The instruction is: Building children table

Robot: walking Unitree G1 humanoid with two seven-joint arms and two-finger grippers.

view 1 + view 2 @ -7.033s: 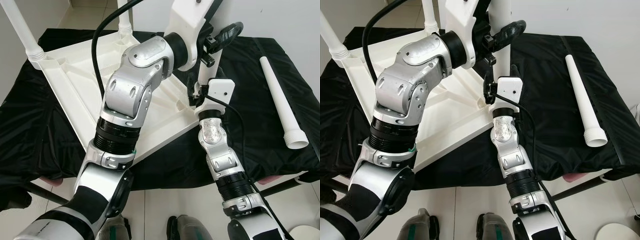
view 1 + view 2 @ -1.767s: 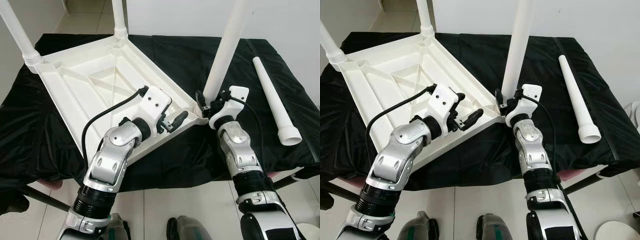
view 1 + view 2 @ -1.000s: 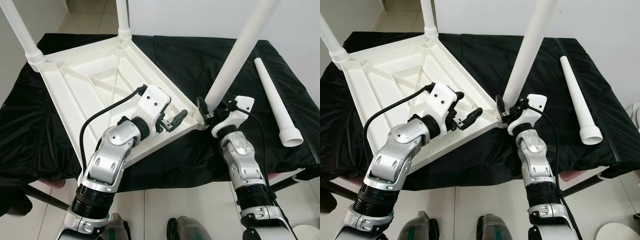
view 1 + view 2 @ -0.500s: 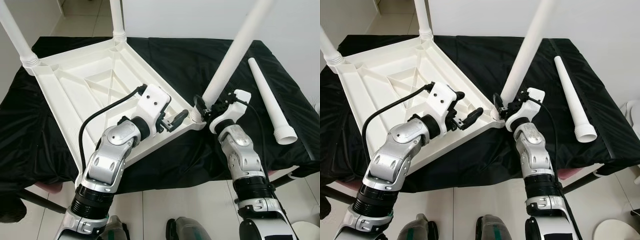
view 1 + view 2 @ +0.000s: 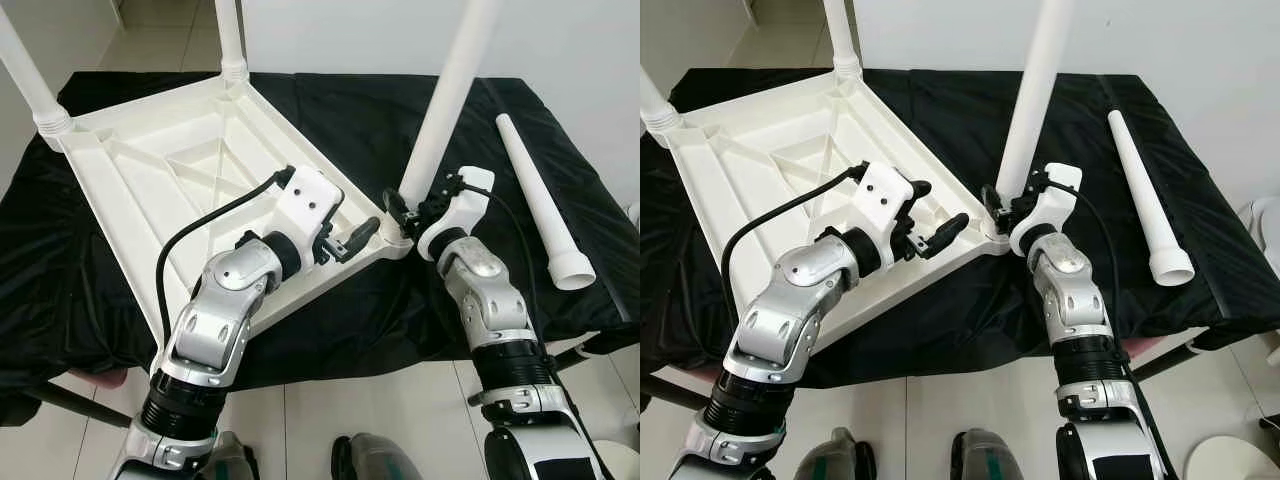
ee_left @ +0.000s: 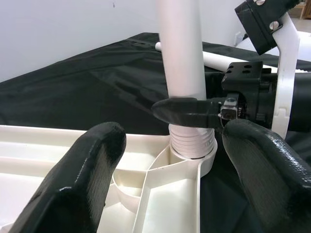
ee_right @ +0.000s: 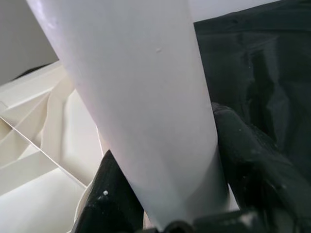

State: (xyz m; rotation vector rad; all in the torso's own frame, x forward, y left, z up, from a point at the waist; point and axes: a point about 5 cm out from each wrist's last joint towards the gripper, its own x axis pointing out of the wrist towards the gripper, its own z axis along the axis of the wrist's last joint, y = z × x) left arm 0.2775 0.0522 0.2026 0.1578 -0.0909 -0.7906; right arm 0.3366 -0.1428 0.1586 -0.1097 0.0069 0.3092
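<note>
An upside-down white table top point(image 5: 170, 175) lies on a black cloth. A white leg point(image 5: 447, 100) stands nearly upright in its near right corner socket point(image 6: 192, 145). My right gripper point(image 5: 402, 208) is shut on this leg just above the socket; the right wrist view has a finger point(image 7: 255, 165) on each side of the leg point(image 7: 146, 97). My left gripper point(image 5: 353, 240) is open, hovering over the table top's edge just left of that corner, with its fingers point(image 6: 99, 160) spread wide and nothing between them.
A loose white leg point(image 5: 535, 195) lies on the cloth point(image 5: 90, 300) at the right. Two fitted legs rise at the far corners, one point(image 5: 25, 70) on the left and one point(image 5: 230, 35) at the back. Tiled floor lies below the front edge.
The leg held by my right gripper leaned to the right half a second ago and now stands closer to upright. The left gripper has stayed near the corner.
</note>
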